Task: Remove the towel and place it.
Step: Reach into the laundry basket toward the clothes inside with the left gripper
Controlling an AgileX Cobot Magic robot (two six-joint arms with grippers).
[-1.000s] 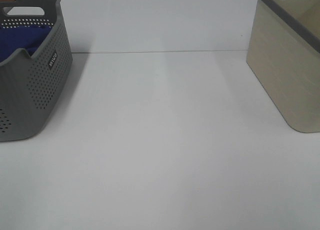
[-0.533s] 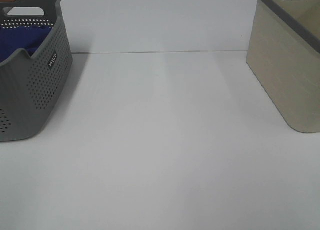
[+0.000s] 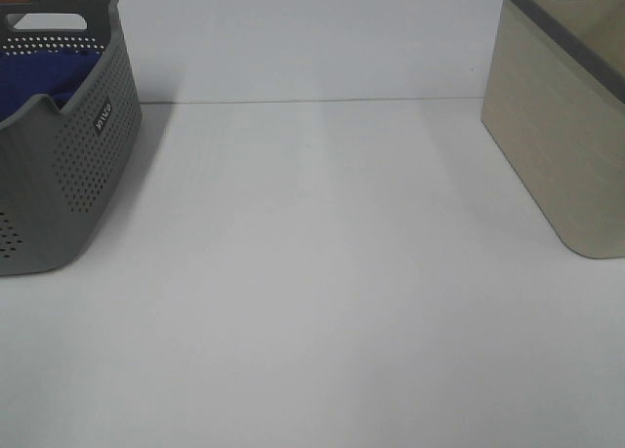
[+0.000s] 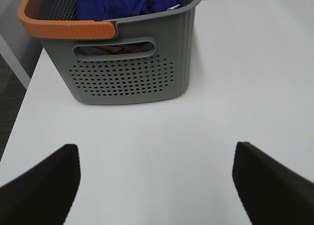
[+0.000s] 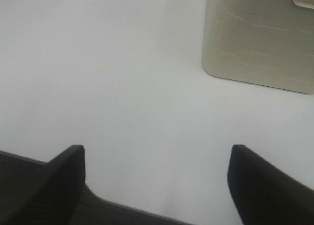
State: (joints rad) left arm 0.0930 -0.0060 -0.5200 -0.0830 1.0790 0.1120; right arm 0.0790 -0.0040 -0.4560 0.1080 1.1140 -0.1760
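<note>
Inside grey basket, towel apparently bunched, well apart from spread left claw; right claw spread.

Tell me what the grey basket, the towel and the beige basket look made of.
Grey basket: looks like moulded plastic, matte, with rows of holes and a cut-out handle.
Towel: soft blue cloth, bunched in folds; weave too small to tell.
Beige basket: probably plastic too, matte, faint brick-like lines.

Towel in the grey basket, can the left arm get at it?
Probably yes: the left gripper is open, bare table lies between it and the basket, and the towel sits uncovered inside the open top.
</note>
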